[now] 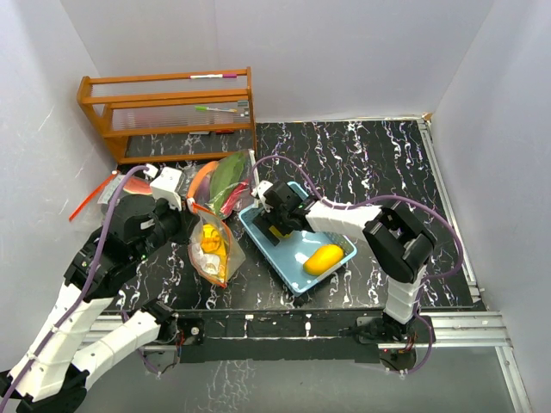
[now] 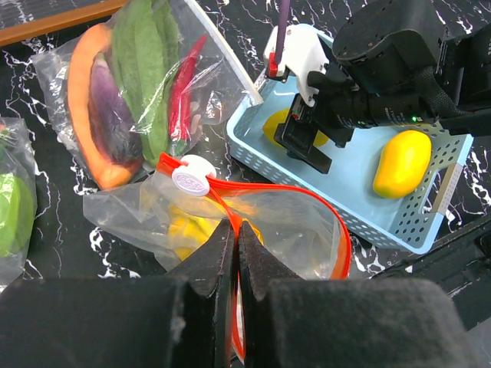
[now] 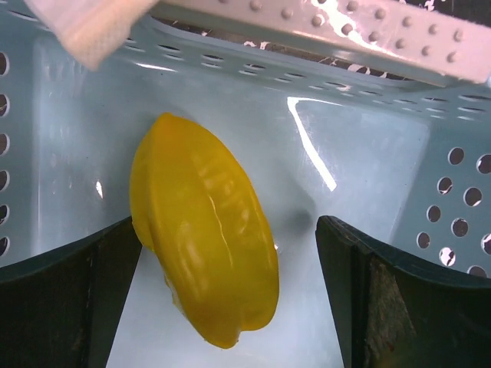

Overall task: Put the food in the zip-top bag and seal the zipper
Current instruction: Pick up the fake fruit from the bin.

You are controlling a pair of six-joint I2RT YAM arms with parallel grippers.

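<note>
The right gripper (image 3: 227, 238) has its fingers wide apart around a yellow fruit (image 3: 199, 253) in the blue basket (image 2: 430, 222). The fruit sits nearer one finger, so a squeeze may make it pop out (it looks slippery). The left gripper (image 2: 234, 253) is pinched tight on the red edge of the zip-top bag (image 2: 299, 222), just beside the basket. If that edge slips free, the bag's mouth flops shut. The mango (image 2: 402, 162) lies in the basket too.

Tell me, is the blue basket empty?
Not empty: a mango lies in the basket, another yellow fruit under the open right gripper.
</note>
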